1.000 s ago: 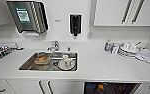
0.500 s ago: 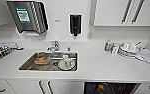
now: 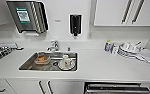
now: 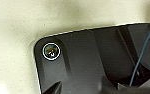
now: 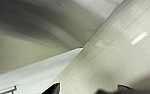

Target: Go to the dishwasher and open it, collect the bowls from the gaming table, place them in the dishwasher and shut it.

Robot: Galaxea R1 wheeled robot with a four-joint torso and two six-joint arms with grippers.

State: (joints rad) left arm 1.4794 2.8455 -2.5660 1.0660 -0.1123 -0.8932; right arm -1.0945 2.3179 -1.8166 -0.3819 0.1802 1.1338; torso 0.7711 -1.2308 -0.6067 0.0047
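The dishwasher shows at the lower right of the head view, under the white counter. I see its dark top strip and horizontal bar handle, and it looks partly open. The bowls and the gaming table are out of view. In the left wrist view, the robot's dark plate hangs over pale speckled floor. Dark parts of my right gripper edge into the right wrist view, above pale floor and beside a white cabinet front.
A steel sink with a tap holds a cup on a plate and an orange-filled container. Stacked dishes stand on the counter at the right. A towel dispenser and a soap dispenser hang on the wall.
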